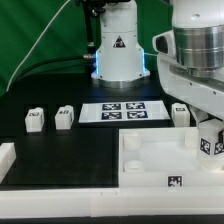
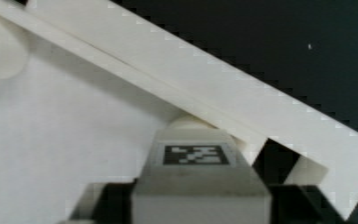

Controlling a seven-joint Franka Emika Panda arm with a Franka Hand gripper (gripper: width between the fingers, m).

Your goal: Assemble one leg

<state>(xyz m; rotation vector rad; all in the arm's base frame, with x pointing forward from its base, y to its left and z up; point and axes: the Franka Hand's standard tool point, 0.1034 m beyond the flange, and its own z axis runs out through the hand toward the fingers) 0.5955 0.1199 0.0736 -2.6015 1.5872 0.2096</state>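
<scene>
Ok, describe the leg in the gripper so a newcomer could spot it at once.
Find the big white tray at the exterior view's lower right. The gripper hangs over its right end, clamped on a small white leg with a black-and-white tag. It is the only leg off the black table: two other legs sit at the left, a fourth leg behind the tray.

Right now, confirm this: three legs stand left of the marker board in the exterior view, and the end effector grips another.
Wrong count. The exterior view shows only two on the marker board's left: the far-left leg and the second leg. The third leg stands on its right. The end effector does grip another, the held leg.
</scene>
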